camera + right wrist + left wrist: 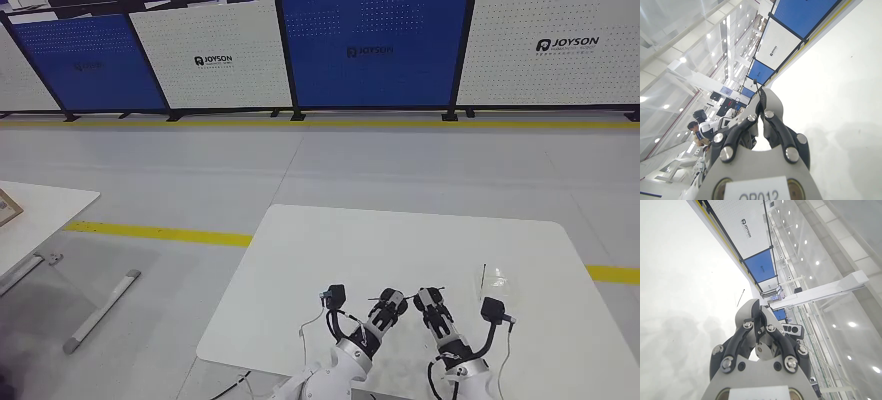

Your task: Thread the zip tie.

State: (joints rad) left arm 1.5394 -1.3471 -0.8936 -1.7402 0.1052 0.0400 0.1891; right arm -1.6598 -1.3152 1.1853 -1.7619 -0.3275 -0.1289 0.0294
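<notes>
Apparently the left fingers [747, 310] and right fingers [773, 103], both clamped shut on the thin black plastic zip tie [756, 85] near six o'clock on the white bench [400, 240], had not yet threaded tail through head.

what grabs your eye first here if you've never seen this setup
The left gripper and right gripper sit close together by the white table's near edge, each shut on a thin black zip tie. A spare tie lies farther out on the table.
</notes>
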